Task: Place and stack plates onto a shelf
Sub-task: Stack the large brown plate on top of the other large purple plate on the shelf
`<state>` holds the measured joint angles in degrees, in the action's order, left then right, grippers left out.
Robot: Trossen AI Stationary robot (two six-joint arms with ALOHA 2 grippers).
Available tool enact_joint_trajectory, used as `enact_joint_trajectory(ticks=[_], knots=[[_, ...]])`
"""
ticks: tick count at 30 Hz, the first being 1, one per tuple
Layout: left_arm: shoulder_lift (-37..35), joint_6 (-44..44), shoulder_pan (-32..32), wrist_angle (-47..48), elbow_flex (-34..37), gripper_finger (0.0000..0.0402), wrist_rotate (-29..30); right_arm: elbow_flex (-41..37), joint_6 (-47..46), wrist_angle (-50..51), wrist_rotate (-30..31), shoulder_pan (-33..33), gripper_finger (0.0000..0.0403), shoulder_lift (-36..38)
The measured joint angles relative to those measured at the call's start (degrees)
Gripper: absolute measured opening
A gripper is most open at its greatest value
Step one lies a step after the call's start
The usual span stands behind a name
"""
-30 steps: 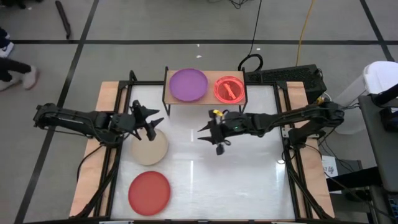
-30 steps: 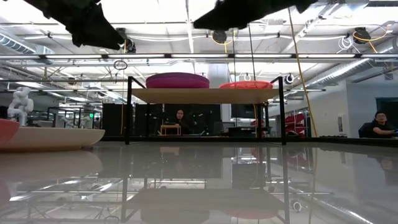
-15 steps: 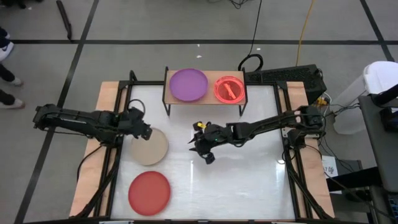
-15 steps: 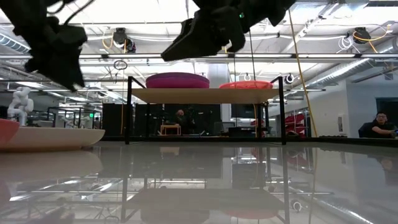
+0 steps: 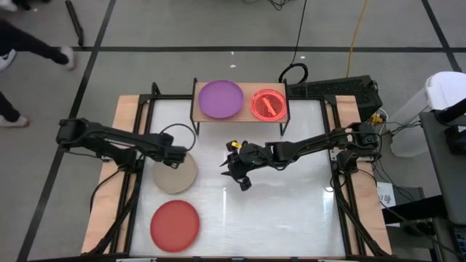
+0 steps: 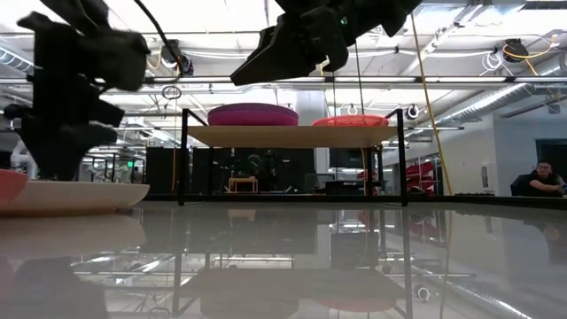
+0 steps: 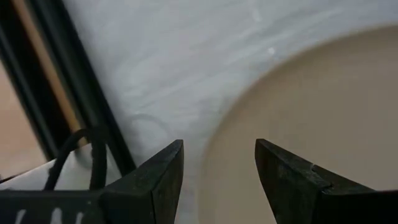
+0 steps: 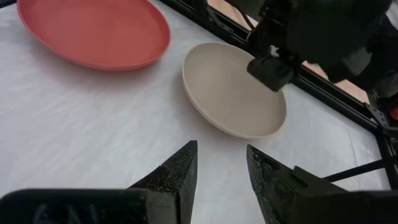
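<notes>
The beige plate (image 5: 175, 175) lies flat on the white table, with the red plate (image 5: 175, 223) nearer the near edge. On the wooden shelf (image 5: 244, 116) at the far edge rest a purple plate (image 5: 220, 98) and a translucent orange-red plate (image 5: 268, 104). My left gripper (image 5: 178, 154) is open and points down at the beige plate's far rim (image 7: 214, 134), one finger over the plate and one outside it. My right gripper (image 5: 237, 172) is open and hovers above the table's middle, to the right of the beige plate (image 8: 233, 90). My left gripper (image 7: 217, 155) straddles the beige plate's far rim from above, one finger (image 7: 292, 180) over the plate's inside and the other finger (image 7: 155, 180) over the table outside it. Whether either finger touches the plate, I cannot tell.
Black frame rails (image 5: 138, 138) run along the table's left and right sides. The shelf's black legs (image 6: 182, 159) stand at the far edge. White tabletop (image 5: 291, 211) spreads to the right of the two plates. People sit in the room beyond (image 6: 536, 177).
My left gripper has come down and toward the table's left, tipping to point down over the beige plate's far rim. My right gripper first moved toward the table's left and near edge, then stayed still. No plate has moved.
</notes>
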<state>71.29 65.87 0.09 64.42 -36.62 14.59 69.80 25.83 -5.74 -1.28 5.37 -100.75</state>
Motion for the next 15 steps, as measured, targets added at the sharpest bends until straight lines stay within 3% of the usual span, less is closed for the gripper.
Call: enact_joint_trajectory(ticks=[4, 9, 15], knots=[[4.8, -0.9, 2.4, 0.0, 0.0, 0.0204, -0.3, 0.0, 0.0, 0.0, 0.0, 0.0, 0.0123, 0.0], [8.8, -3.8, 4.1, -2.1, 0.0, 0.0204, -4.7, 0.0, 0.0, 0.0, 0.0, 0.0, 0.0123, 0.0], [9.2, -10.4, 4.4, -17.3, -0.2, 0.0204, -7.0, 0.0, 0.0, 0.0, 0.0, 0.0, 0.0123, 0.0]])
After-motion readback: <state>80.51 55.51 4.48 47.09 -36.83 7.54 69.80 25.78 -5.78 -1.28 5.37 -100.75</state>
